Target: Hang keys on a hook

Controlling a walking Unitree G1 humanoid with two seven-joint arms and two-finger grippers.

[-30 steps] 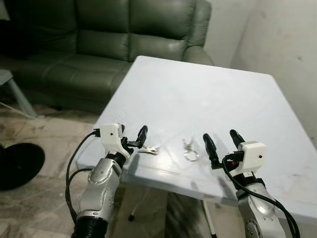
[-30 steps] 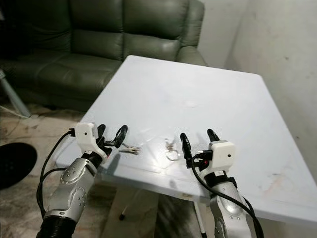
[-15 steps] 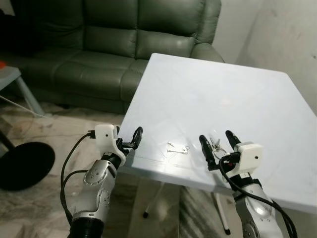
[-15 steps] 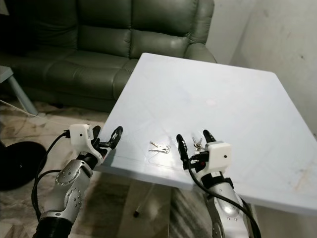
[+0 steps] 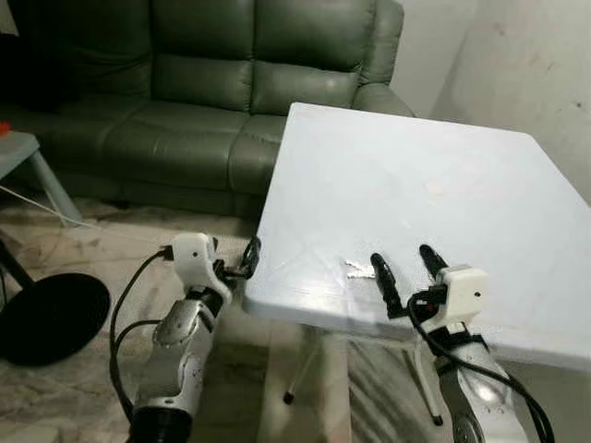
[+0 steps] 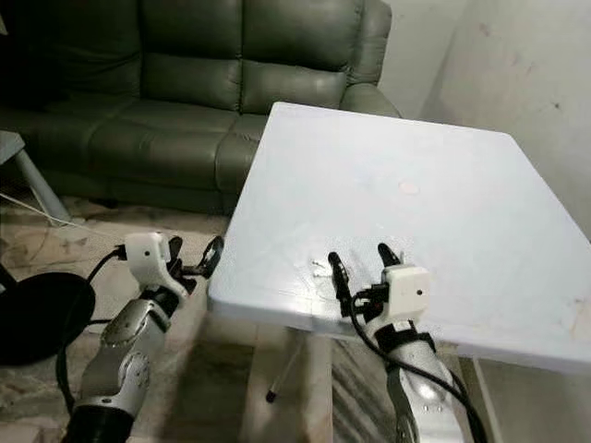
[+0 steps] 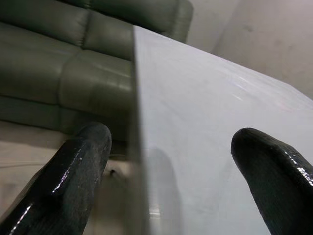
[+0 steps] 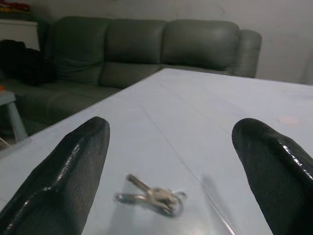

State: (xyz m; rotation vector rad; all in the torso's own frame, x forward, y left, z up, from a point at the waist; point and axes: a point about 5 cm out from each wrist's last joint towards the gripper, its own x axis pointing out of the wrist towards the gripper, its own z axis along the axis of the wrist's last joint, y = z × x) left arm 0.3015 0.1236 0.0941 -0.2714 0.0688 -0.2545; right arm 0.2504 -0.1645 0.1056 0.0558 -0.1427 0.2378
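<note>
A small bunch of silver metal keys (image 8: 151, 197) lies flat on the square white bench (image 5: 434, 198), close to the bench's near edge and toward its near left corner. In the right wrist view the bunch reads as several slim, shiny blades fanned from a ring; one blade sticks out to one side while the ring end lies at the other, so the long axis runs roughly parallel to the near edge of the bench. The image of the keys is slightly blurred, and finer detail cannot be made out. The bench top is smooth, matt and pale, with a faint round mark farther back. The right tool (image 5: 404, 269) hovers just above the near edge, its two long glossy black fingers spread wide apart and gripping nothing, with the keys (image 5: 359, 269) lying just beside its left finger. The left tool (image 5: 242, 262) is held off the bench's left corner, fingers likewise parted and empty. Behind stands a dark green leather sofa (image 5: 194, 83) with padded cushions.
</note>
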